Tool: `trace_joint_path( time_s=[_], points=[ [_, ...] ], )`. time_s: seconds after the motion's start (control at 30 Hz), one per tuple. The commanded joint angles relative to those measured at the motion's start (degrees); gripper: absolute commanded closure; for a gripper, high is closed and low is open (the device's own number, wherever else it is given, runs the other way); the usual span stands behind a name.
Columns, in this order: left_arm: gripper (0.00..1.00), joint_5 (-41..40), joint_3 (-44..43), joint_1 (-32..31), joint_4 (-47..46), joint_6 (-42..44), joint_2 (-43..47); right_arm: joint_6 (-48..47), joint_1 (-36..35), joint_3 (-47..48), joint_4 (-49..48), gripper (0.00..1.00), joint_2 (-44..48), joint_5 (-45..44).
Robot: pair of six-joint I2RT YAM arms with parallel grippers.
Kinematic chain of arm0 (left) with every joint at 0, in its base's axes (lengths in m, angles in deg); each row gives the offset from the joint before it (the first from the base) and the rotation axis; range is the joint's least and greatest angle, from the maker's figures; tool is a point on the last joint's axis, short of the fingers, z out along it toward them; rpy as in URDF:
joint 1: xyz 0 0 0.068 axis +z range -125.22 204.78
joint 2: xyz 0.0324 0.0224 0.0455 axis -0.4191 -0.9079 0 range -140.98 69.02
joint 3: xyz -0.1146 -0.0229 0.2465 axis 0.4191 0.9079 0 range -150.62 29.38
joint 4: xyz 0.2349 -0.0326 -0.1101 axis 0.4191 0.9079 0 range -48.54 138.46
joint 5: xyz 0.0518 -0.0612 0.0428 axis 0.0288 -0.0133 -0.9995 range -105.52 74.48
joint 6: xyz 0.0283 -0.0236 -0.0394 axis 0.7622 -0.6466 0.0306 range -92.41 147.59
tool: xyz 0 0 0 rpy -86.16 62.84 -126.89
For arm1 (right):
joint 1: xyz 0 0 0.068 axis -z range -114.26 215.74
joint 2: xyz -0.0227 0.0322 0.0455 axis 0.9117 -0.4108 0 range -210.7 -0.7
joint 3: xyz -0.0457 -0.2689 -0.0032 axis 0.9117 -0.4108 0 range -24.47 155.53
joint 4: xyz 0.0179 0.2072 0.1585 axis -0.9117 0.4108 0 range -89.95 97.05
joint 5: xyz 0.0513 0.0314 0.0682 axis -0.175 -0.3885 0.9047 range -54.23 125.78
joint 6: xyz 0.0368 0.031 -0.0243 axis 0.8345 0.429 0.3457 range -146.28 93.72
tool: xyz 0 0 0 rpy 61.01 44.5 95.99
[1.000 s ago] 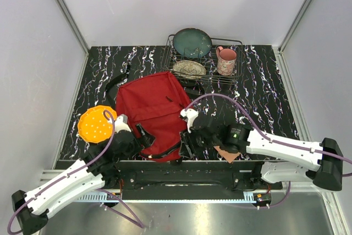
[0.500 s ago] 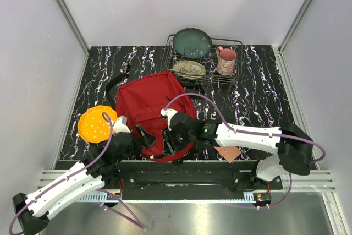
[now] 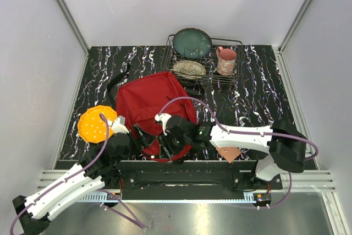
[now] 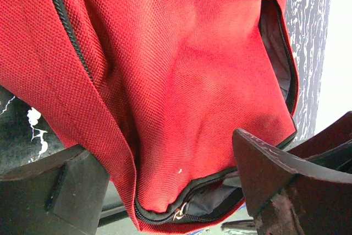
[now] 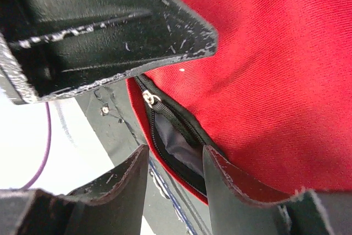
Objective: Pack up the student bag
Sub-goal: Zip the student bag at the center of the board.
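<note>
Left gripper [image 4: 165, 147] gapes wide at the student bag's [image 3: 149, 103] near edge; right gripper [image 5: 175, 155] hovers partly open over its zipper [image 5: 149, 99].

Black table [image 3: 264, 97], student bag [image 3: 148, 105], rack [image 3: 238, 67], orange disc [image 3: 94, 125]

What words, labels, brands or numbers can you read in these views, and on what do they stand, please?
None: no readable text shows anywhere.
The student bag shows only plain red fabric in both wrist views.
The pink mug carries a pattern too small to make out.
</note>
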State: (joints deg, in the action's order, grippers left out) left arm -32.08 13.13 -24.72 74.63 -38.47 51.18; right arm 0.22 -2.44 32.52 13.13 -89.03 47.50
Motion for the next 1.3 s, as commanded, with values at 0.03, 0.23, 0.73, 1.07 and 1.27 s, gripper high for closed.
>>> trace_joint_path(
  time_s=[0.03, 0.23, 0.73, 1.07, 1.27],
  points=[
    [0.12, -0.5, -1.9, 0.2, -3.5, -0.3, 0.8, -1.1, -2.7, 0.8, -1.9, 0.50, -2.5, 0.9],
    [0.13, -0.6, -3.0, 0.3, -3.6, 0.0, 0.6, -0.4, -3.6, 0.8, -3.2, 0.50, -4.4, 0.4],
    [0.14, -0.8, -2.8, 0.3, -2.4, -0.4, 2.3, 9.4, -2.9, -2.8, -7.1, 0.44, -0.1, -7.2],
    [0.14, -0.8, -3.1, 0.2, -1.9, -0.1, 2.0, 14.0, 1.4, -5.8, -14.9, 0.38, -0.5, -0.9],
    [0.14, -0.9, -3.3, 0.2, -2.0, -0.1, 2.0, 10.6, 1.2, -4.7, -13.3, 0.43, -2.9, 1.0]
  ],
)
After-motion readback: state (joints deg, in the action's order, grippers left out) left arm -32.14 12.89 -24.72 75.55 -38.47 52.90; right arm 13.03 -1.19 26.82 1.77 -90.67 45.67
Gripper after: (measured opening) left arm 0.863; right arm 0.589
